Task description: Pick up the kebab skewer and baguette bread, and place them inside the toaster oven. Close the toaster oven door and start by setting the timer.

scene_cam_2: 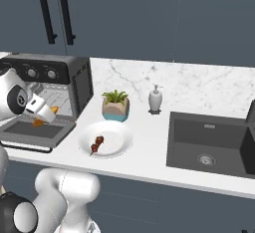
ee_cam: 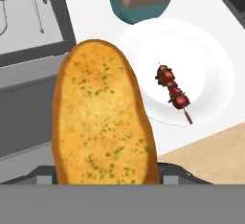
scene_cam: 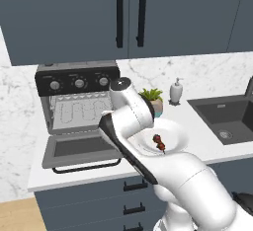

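My gripper (ee_cam: 107, 176) is shut on the baguette bread (ee_cam: 103, 117), a golden-orange loaf that stands up between the fingers. In the right base view the gripper (scene_cam_2: 44, 113) holds the bread (scene_cam_2: 38, 123) just above the toaster oven door (scene_cam_2: 35, 130), which lies dropped open. The toaster oven (scene_cam: 78, 80) is dark grey with three knobs, and its wire rack (scene_cam: 79, 111) shows inside over the open door (scene_cam: 79, 148). The kebab skewer (scene_cam: 159, 142) (scene_cam_2: 97, 144) (ee_cam: 173, 91) lies on a white plate (scene_cam: 179, 132) (scene_cam_2: 118, 135) (ee_cam: 210, 74) to the right of the oven.
A potted plant (scene_cam: 152, 96) (scene_cam_2: 115, 105) stands behind the plate, with a soap dispenser (scene_cam: 176, 91) (scene_cam_2: 155, 99) beside it. A dark sink (scene_cam: 227, 119) (scene_cam_2: 214, 142) is set into the counter on the right. Cabinet doors hang above the oven.
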Robot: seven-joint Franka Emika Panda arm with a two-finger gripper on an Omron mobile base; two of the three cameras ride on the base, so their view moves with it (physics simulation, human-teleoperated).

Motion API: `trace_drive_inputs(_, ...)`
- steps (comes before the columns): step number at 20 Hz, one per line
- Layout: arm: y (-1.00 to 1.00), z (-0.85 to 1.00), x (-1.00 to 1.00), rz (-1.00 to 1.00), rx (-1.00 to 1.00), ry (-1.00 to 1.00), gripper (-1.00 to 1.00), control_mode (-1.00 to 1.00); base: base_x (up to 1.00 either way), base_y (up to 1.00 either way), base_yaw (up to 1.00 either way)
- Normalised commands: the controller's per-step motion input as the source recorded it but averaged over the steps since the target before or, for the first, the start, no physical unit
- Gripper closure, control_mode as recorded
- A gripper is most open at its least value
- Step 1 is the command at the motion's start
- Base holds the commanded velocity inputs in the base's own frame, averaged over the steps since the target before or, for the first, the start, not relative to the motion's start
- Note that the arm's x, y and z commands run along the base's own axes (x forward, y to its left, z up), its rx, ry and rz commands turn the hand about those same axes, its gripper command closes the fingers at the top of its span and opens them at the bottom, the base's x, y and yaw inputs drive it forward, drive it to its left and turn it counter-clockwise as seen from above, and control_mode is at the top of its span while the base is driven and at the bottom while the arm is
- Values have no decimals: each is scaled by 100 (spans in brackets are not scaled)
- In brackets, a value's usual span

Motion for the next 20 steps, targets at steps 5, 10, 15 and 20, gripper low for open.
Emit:
trace_drive_inputs(5,51,-12,0,0,-1,-4,100,-100,0,0,0)
trace_drive_inputs(10,65,0,13,0,-1,-16,100,-100,0,0,0)
trace_drive_inputs(15,22,3,59,0,0,-11,100,-100,0,0,0)
trace_drive_inputs(20,0,12,70,0,2,0,100,-100,0,0,0)
